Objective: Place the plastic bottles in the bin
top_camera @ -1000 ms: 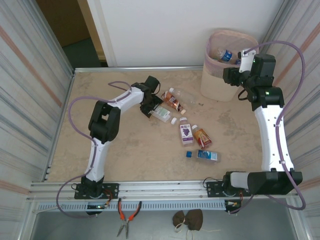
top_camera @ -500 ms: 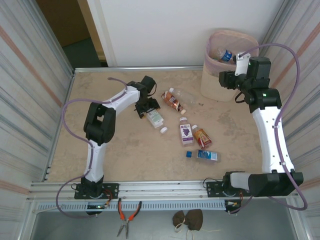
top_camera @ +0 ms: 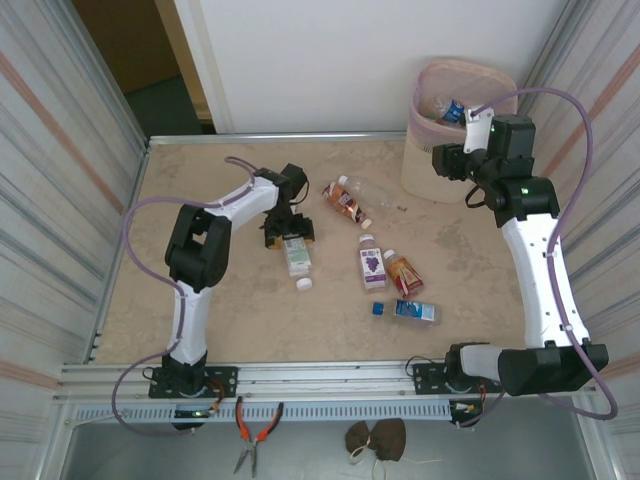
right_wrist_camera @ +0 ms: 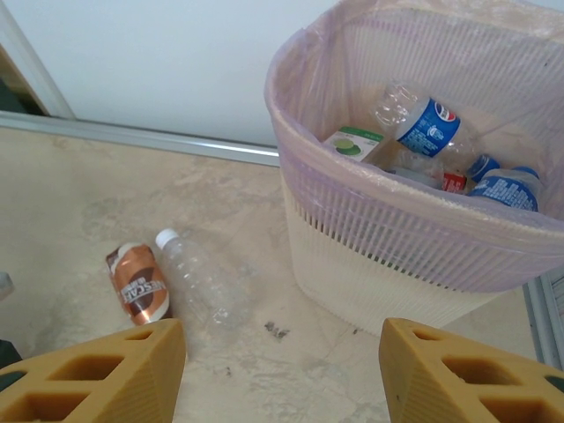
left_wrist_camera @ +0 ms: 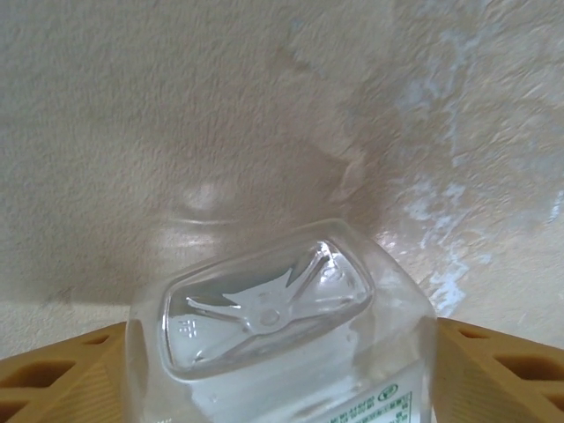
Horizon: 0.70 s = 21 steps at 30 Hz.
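Note:
A clear bottle (top_camera: 297,258) with a white cap lies on the table, its square base (left_wrist_camera: 264,308) between the fingers of my left gripper (top_camera: 287,236). That gripper is low over the table and open, one finger on each side of the base. My right gripper (right_wrist_camera: 282,379) hovers open and empty beside the bin (right_wrist_camera: 388,264), also seen from above as right gripper (top_camera: 447,160) and bin (top_camera: 425,170). Several bottles (right_wrist_camera: 423,123) lie inside the bin. A brown-labelled bottle (top_camera: 343,199), a clear one (top_camera: 378,190), a purple one (top_camera: 372,266), an orange one (top_camera: 404,275) and a blue one (top_camera: 412,311) lie mid-table.
Corrugated walls close in the table (top_camera: 200,300) on both sides, with a white wall behind. Red-handled pliers (top_camera: 255,430) and a brown object (top_camera: 378,438) lie below the front rail.
My left gripper brought the clear bottle toward the near left, and its jaws have widened. The right gripper shifted slightly left, away from the bin's rim.

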Each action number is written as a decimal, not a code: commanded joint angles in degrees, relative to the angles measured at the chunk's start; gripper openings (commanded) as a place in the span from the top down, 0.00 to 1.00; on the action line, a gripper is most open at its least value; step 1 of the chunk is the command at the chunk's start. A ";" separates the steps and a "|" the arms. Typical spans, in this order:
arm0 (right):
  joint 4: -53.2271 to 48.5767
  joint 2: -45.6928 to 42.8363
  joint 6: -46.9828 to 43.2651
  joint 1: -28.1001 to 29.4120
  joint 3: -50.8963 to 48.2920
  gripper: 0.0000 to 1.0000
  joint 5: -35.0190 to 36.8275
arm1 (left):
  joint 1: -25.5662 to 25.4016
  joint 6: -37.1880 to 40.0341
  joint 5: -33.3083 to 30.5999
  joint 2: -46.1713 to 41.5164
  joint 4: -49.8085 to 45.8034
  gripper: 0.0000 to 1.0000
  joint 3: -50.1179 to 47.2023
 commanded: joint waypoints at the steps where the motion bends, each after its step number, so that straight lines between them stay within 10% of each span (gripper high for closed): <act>1: -0.95 -2.24 1.11 0.72 -0.22 0.41 1.48 | -0.73 0.18 0.17 -2.22 -1.12 0.20 -1.76; 21: -1.54 -3.60 1.49 2.20 -0.70 0.42 1.03 | -1.38 -1.43 -2.33 -9.09 1.18 0.33 -6.13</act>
